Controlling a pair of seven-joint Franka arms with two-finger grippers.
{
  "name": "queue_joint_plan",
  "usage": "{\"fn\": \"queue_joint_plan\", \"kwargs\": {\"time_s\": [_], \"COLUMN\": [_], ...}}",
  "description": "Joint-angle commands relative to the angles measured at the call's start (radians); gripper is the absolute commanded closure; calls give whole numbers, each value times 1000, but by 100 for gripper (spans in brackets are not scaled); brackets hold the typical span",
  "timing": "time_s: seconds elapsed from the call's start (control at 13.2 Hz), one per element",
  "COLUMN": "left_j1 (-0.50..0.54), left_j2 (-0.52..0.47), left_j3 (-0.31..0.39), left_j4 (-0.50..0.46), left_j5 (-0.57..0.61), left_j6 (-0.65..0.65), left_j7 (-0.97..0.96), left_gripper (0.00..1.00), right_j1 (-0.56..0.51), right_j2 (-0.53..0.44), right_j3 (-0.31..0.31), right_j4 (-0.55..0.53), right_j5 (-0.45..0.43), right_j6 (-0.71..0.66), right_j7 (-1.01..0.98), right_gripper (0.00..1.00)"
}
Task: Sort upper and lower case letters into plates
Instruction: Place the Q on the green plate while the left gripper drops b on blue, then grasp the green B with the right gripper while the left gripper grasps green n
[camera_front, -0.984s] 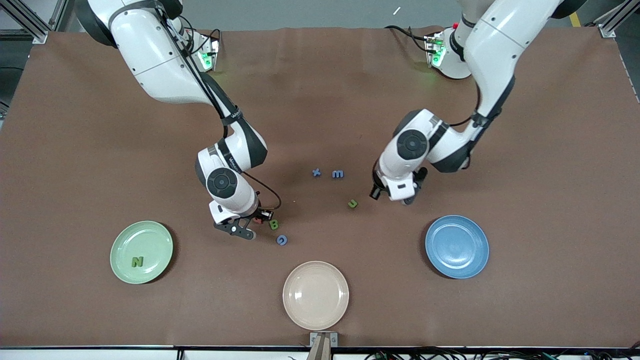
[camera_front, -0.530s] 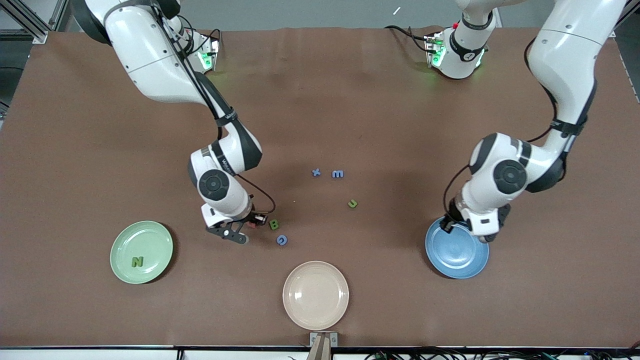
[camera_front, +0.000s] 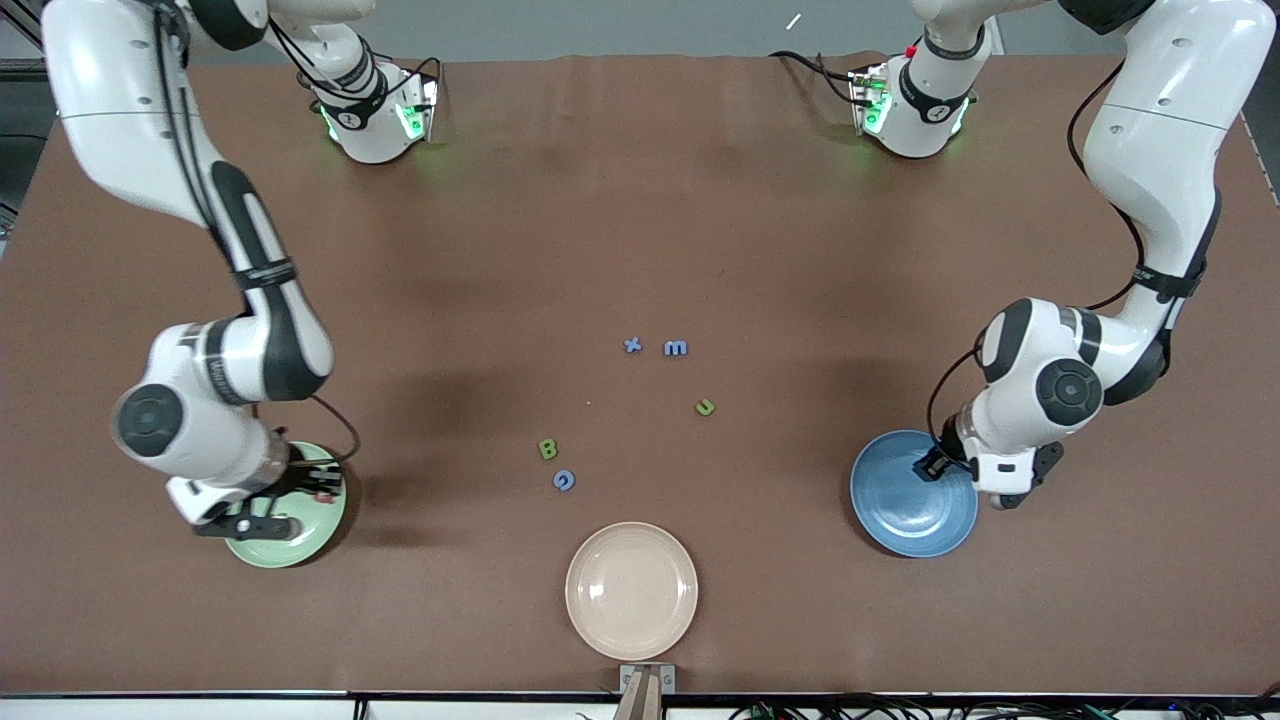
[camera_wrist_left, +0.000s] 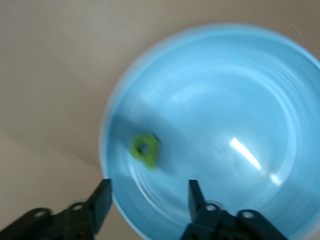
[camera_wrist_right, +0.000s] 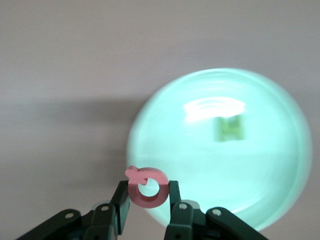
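My right gripper (camera_front: 305, 492) is shut on a pink ring-shaped letter (camera_wrist_right: 136, 192) and holds it over the edge of the pale mint green plate (camera_front: 305, 530). In the right wrist view (camera_wrist_right: 146, 192) the green plate (camera_wrist_right: 260, 190) holds a green N (camera_wrist_right: 230, 127). My left gripper (camera_front: 962, 482) is open over the blue plate (camera_front: 900, 510). In the left wrist view (camera_wrist_left: 148, 192) a small green letter (camera_wrist_left: 145, 149) lies in the blue plate (camera_wrist_left: 225, 100), apart from the fingers.
Loose letters lie mid-table: a blue x (camera_front: 632, 345), a blue m (camera_front: 676, 348), a green u (camera_front: 706, 407), a green B (camera_front: 548, 449) and a blue G (camera_front: 564, 480). A cream-beige plate (camera_front: 631, 590) sits nearest the front camera.
My right gripper has carried the pink letter from beside the green B to over the green plate. My left arm has swung from mid-table to over the blue plate.
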Motion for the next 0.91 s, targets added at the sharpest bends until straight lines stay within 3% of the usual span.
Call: {"fn": "queue_joint_plan", "kwargs": {"time_s": [0.0,0.08,0.15,0.3,0.53,0.83], "left_j1": [-156,-219,-298,-386,-483,-578], "left_j2": [-22,-7,29,82,178,223], "left_j3": [-37,-37,-34,-27,-24,48], "left_j4": [75,103,158,200,289,303], "left_j5": [5,0,0,0,3,-1], "left_j6": [-114,-114,-114,-119,-119,-114], "left_j7": [-23,-56,-90,-127,-250,-325], "left_gripper": [0,0,0,4,8,21], "right_j1": [-70,-70,-70,-59,30,227], "right_j2": [-2,-1,0,-2,-5,-2], "right_j3": [23,21,23,23,31,32], "right_j4": [-10,-10,-10,-11,-11,1], "right_j5": [-19,-21,-21,-6,-3,-1], "right_j6": [4,8,8,8,-5,6], "right_j7": [-130,-128,-128,-97,148,544], "right_gripper": [77,39,25,12,8,8]}}
